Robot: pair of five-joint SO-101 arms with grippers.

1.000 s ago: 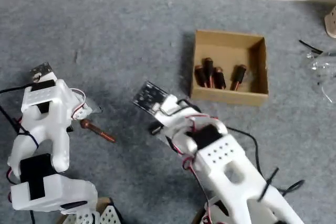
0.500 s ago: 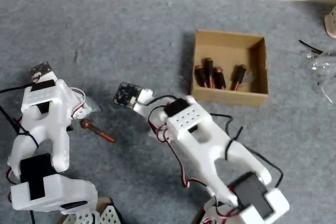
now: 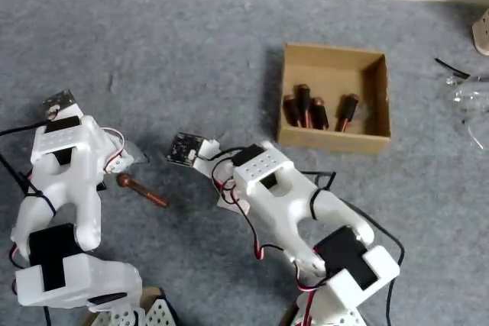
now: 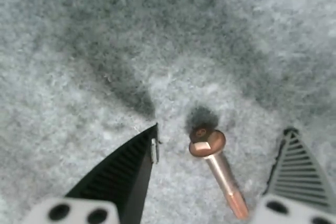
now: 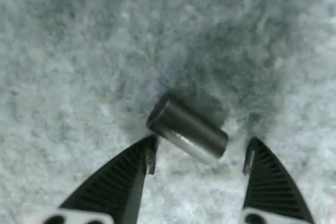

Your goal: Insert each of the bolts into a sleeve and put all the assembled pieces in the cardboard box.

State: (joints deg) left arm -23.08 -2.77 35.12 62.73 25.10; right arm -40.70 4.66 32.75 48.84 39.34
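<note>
Right gripper [image 5: 201,155]: jaws spread wide and empty, one on each side of the sleeve [image 5: 188,128], which lies on its side on the grey mat [image 3: 191,59].
Change: over the last second the right arm has swung away from the box [image 3: 332,141] toward the middle of the mat and folded down over the sleeve.
Left gripper [image 4: 221,139]: wide open, holding nothing, unmoved; the bolt [image 4: 218,169] lies flat on the mat between its jaws.
Bolt from above: the bolt lies just beside the left arm, well apart from the box.
Box: four finished pieces [image 3: 317,110] lie inside.
Meaning: both parts look lined up for a grasp; this is probably the last pair, and neither part is picked up yet.
</note>
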